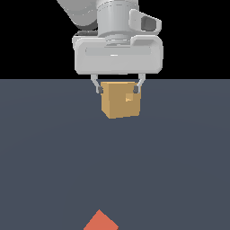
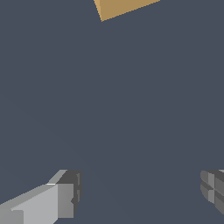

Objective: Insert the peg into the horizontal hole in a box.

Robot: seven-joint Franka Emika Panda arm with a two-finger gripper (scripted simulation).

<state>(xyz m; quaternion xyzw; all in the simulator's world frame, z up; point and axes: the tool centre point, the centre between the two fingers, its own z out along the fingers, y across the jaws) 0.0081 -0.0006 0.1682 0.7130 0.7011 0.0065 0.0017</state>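
The tan box (image 1: 120, 101) stands on the dark floor, and a small square hole (image 1: 129, 99) shows in the face turned toward the exterior camera, near that face's right side. In the exterior view my gripper (image 1: 117, 90) hangs open, its fingertips overlapping the box's upper corners in the picture. The wrist view has only a corner of the box (image 2: 120, 8) at the picture's edge, well apart from my gripper (image 2: 140, 190), whose fingers (image 2: 65, 199) are spread wide around bare floor. The red-orange peg (image 1: 100, 221) lies far from the gripper at the exterior view's lower edge, partly cut off.
A flat dark grey floor (image 1: 179, 157) spreads around the box and peg. The white hand and arm (image 1: 117, 49) fill the upper middle of the exterior view against a black background.
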